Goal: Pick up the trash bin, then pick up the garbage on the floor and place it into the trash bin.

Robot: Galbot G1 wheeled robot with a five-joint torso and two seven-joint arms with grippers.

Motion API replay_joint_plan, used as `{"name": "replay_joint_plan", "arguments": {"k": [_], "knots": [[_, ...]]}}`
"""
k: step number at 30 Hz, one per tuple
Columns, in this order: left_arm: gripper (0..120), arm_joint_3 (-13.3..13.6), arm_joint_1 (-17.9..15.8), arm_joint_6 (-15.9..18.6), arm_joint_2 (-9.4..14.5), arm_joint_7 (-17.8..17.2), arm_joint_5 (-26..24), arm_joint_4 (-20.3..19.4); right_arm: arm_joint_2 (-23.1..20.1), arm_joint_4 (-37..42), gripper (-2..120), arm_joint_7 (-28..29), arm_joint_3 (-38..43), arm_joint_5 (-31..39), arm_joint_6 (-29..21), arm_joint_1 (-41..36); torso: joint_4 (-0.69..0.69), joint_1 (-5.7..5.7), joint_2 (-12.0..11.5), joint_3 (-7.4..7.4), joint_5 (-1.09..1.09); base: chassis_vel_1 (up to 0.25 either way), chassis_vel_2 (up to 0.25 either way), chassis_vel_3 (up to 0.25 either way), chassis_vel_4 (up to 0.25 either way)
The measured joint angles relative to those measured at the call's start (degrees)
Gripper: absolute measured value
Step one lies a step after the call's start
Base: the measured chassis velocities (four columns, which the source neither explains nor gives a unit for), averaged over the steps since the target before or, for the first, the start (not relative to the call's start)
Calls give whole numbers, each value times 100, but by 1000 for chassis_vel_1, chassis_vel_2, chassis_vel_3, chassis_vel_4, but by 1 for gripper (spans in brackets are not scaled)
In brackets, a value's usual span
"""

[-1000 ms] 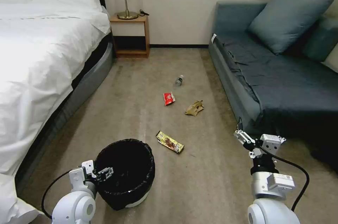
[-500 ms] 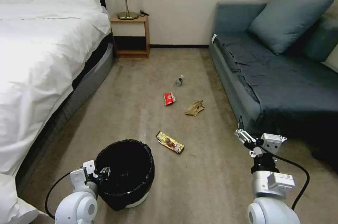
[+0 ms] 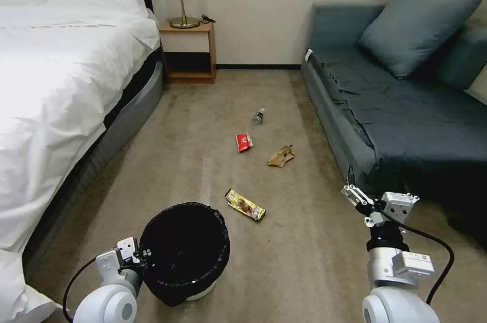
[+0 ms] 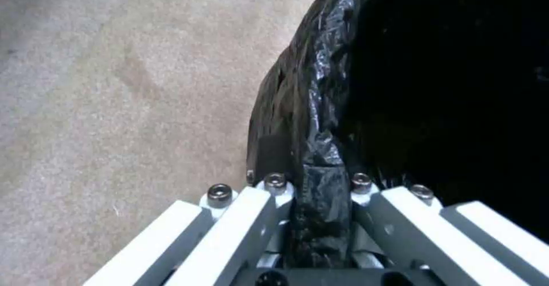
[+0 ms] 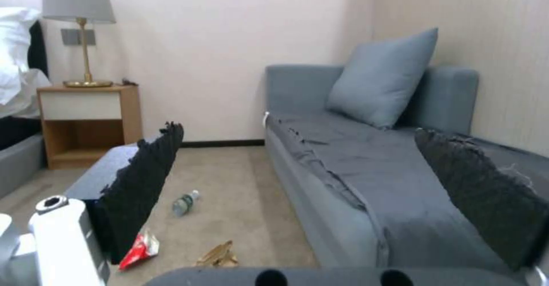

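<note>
**Left gripper pinches bin rim; 4 litter items on carpet**

Left gripper (image 3: 143, 253), low at the lower left of the head view, is closed on the near-left rim of the trash bin (image 3: 185, 252), 1 finger outside the wall and 1 inside. The left wrist view adds the detail: white finger bars with dark screw heads clamp a fold of glossy, crinkled black plastic (image 4: 312, 106), with tan short-pile carpet (image 4: 114, 84) beside it. The bin is round, and a sliver of white base shows under the bag.

Right gripper (image 3: 350, 186) hovers at the lower right of the head view, near the blue-grey fabric sofa (image 3: 406, 105), its jaws spread wide and holding nothing. Its wrist view shows 2 dark, rough-edged pads (image 5: 146, 170) far apart.

Scattered across the middle of the head view are a shiny gold-yellow wrapper (image 3: 245, 205) just beyond the bin, a red-and-white packet (image 3: 244, 142), crumpled tan paper (image 3: 280, 156) and a small clear bottle (image 3: 258, 116) farthest away. The right wrist view catches the bottle (image 5: 185, 203), packet (image 5: 139, 249) and paper (image 5: 217, 255) from low down.
</note>
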Motion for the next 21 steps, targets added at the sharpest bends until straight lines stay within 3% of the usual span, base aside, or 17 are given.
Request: {"name": "replay_joint_plan", "arguments": {"k": [7,14,21], "knots": [[3,-240,13,5,-29,-15,78,-435,-84,40,100,44,8,237,66,-95,1,0,0,0,5,0,0,0,0],[3,-755,-143,-8,-25,7,154,-1198,-210,170,100,-10,-189,339,260,-272,1,0,0,0,6,0,0,0,0],[3,-963,-175,-22,-55,149,455,-1424,-278,-37,100,-186,-500,119,648,-402,1,0,0,0,6,0,0,0,0]]}}
